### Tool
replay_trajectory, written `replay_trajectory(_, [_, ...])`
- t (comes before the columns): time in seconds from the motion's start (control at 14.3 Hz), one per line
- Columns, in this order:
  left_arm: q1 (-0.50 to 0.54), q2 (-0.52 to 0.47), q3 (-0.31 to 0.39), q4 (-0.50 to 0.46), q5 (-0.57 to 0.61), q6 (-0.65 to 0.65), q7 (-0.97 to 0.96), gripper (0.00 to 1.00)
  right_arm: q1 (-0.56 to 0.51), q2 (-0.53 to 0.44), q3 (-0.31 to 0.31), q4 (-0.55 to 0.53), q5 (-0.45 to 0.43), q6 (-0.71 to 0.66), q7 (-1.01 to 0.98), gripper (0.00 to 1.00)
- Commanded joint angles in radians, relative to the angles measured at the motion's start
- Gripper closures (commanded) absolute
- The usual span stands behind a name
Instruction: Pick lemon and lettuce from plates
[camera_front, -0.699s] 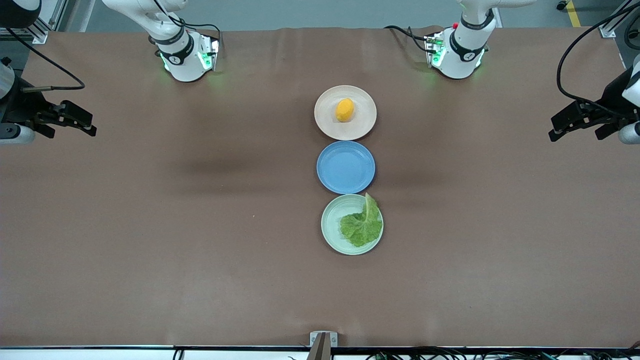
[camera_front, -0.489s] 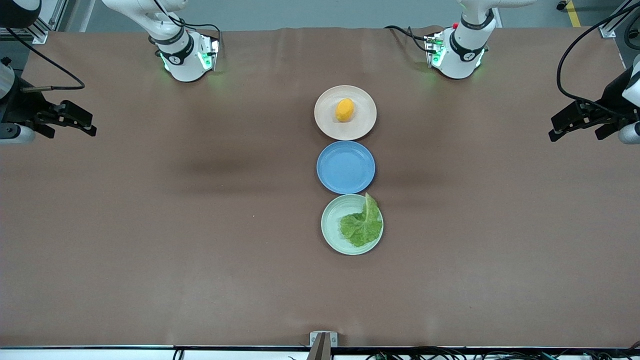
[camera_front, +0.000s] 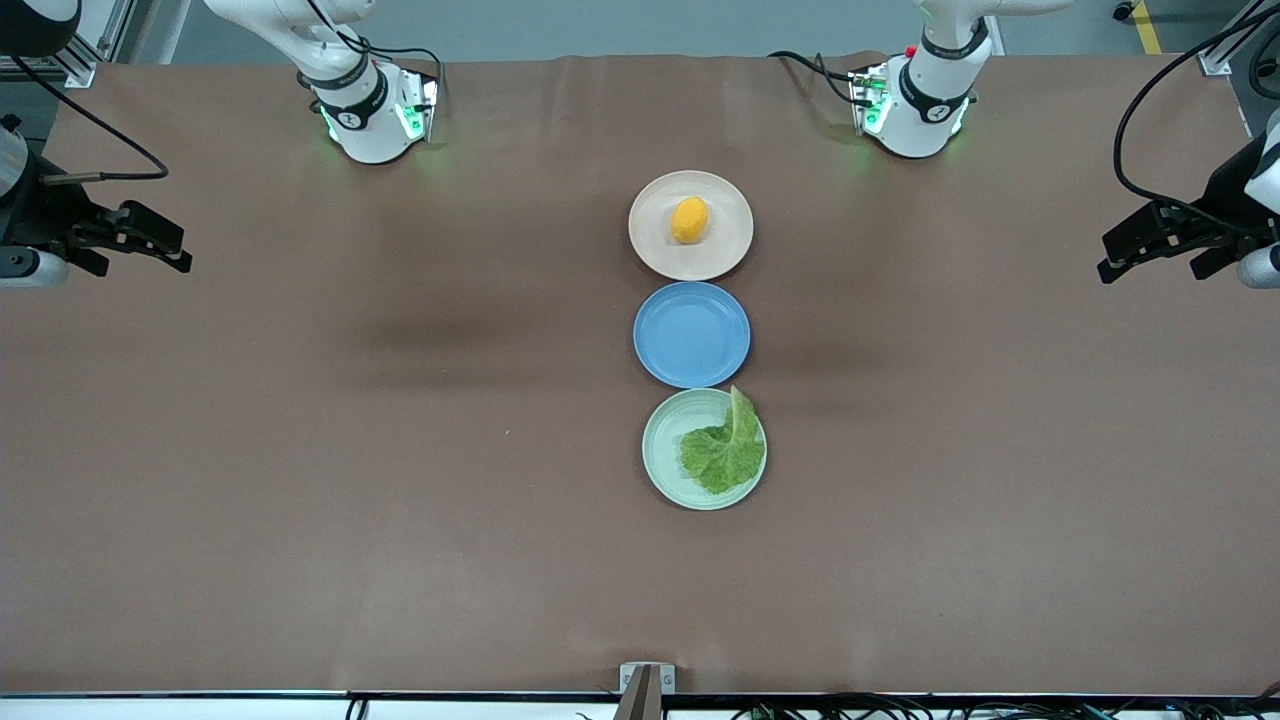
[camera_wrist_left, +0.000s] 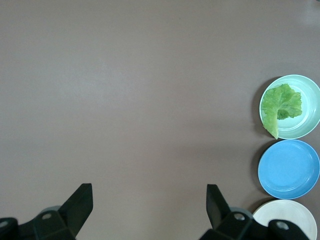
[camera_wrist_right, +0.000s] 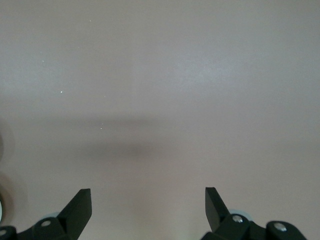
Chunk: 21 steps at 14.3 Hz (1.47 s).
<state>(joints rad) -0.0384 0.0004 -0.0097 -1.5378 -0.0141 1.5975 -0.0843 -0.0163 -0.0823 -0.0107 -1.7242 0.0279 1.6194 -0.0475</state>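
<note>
Looking at lemon: you have the lemon (camera_front: 690, 220) sitting on the beige-pink plate (camera_front: 725, 250), the plate closest to the robot bases.
Lettuce: you see the lettuce (camera_front: 724, 452) lying in the mint green plate (camera_front: 662, 452), the plate nearest the front camera; its pale stem sticks over the rim toward the blue plate (camera_front: 691, 334).
Row: your three plates line up mid-table, blue one between the other two, rims close together.
Left gripper: your left gripper (camera_front: 1160, 240) hangs over the brown table (camera_front: 300, 450) at the left arm's end, well apart from the plates; fingers spread wide, holding nothing.
Left wrist view: you get lettuce (camera_wrist_left: 281, 105), green plate (camera_wrist_left: 307, 125), blue plate (camera_wrist_left: 289, 169) and the beige plate's edge (camera_wrist_left: 285, 220) off to one side of the gripper (camera_wrist_left: 150, 200).
Right gripper: your right gripper (camera_front: 135, 240) waits over the table at the right arm's end, fingers wide apart, empty.
Right wrist view: you see only bare table (camera_wrist_right: 160, 75) between the fingers (camera_wrist_right: 80, 205).
</note>
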Motion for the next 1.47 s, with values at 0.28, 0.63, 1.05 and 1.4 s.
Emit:
replay_trajectory(0.28, [-0.034, 0.078, -0.022, 0.011, -0.017, -0.013, -0.102, 0.00, -0.027, -0.027, 0.014, -0.025, 0.018, -0.001, -0.015, 0.00])
replay_trajectory(0.63, [-0.127, 0.219, -0.052, 0.037, -0.012, 0.038, -0.346, 0.00, -0.028, 0.004, 0.014, 0.029, 0.009, -0.015, -0.003, 0.00])
replay_trajectory(1.05, [-0.265, 0.453, -0.052, 0.157, -0.014, 0.218, -0.769, 0.00, -0.034, 0.177, 0.012, 0.081, 0.004, -0.004, -0.017, 0.00])
replay_trajectory(1.4, [-0.365, 0.594, -0.053, 0.185, -0.017, 0.505, -1.277, 0.00, 0.053, 0.207, 0.021, 0.071, 0.024, -0.033, 0.142, 0.00])
